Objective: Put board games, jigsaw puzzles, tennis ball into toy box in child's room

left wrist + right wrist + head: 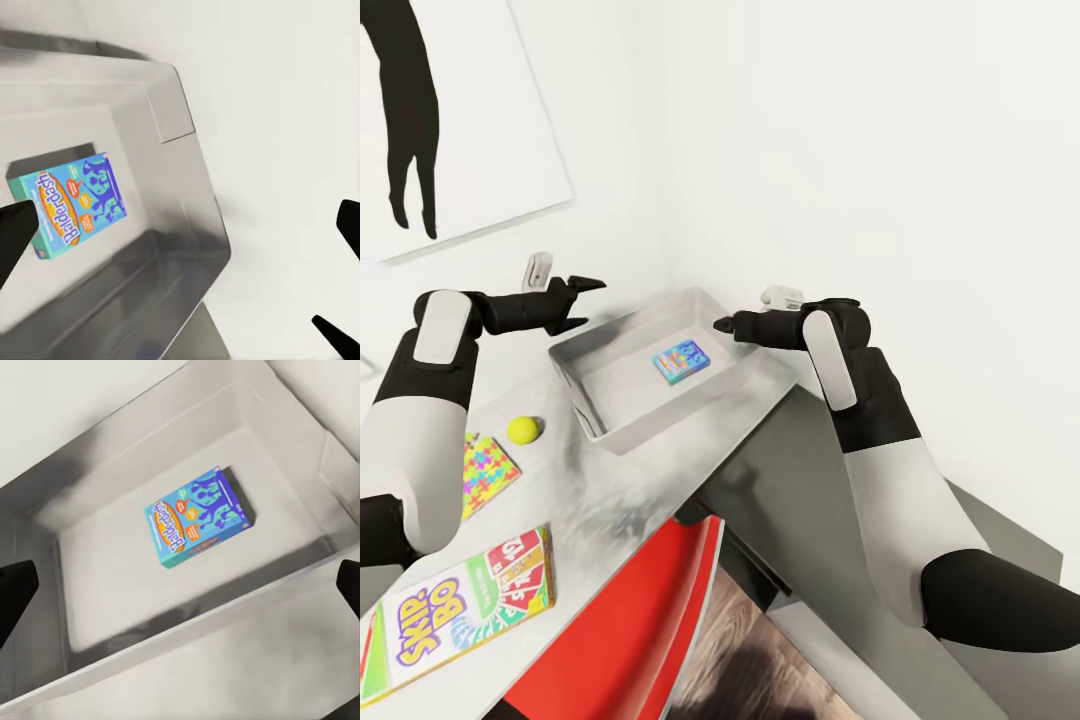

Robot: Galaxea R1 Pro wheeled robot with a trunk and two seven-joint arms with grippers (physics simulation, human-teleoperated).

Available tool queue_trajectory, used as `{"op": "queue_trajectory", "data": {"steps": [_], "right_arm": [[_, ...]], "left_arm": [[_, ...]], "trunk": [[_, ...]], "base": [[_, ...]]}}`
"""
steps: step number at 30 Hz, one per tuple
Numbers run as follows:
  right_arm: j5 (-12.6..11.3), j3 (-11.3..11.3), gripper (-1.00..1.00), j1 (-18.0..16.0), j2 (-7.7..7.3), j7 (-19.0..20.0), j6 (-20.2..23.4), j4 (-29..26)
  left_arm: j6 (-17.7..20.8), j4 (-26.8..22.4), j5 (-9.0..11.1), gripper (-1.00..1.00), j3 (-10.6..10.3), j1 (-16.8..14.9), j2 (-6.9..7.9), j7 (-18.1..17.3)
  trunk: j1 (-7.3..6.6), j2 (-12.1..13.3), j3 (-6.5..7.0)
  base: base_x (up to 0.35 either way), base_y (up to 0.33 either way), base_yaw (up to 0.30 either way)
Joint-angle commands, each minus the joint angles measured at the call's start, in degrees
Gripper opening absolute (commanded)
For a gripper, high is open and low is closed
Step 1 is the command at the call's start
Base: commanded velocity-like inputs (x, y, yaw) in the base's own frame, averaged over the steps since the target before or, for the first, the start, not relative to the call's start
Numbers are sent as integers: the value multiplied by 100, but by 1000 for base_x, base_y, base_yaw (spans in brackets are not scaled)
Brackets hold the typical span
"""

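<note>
On the desk [610,520], left to right, the Skip-Bo game [455,605], a jigsaw puzzle [485,472] and the tennis ball [524,430] lie unpacked near its left edge, while only the Balderdash game [681,361] sits in the toy box [585,375] at the far corner (both the left gripper [585,300] and right gripper [722,325] hang spread and empty)

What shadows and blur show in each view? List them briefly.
Head view: soft dark smudges on the table beside the toy box. Left wrist view: the Balderdash box casts a dark shadow; sharp print. Right wrist view: shaded box walls, sharp-edged dark fingertips.
</note>
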Motion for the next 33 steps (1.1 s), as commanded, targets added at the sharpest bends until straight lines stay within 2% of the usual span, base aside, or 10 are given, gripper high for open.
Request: {"op": "queue_trajectory", "data": {"steps": [1,2,8,14,33], "right_arm": [[-48,1,100,-5,0,-50,19,-2],[-48,0,100,-5,0,-52,20,-4],[-48,0,100,-5,0,-52,20,-4],[-53,-3,100,-5,0,-48,15,1],[-55,-3,100,-5,0,-48,16,2]], "left_arm": [[27,1,12,100,-29,-5,2,12],[27,2,15,100,-108,-5,7,12],[27,2,15,100,-108,-5,7,12],[27,0,101,100,-338,-5,18,11],[27,-1,119,100,-378,-5,28,11]], "trunk": [[4,-10,0],[4,-10,10],[4,-10,66],[4,-10,123],[4,-10,302]], "base": [[0,0,0],[0,0,0],[0,0,0],[0,0,0],[0,0,0]]}}
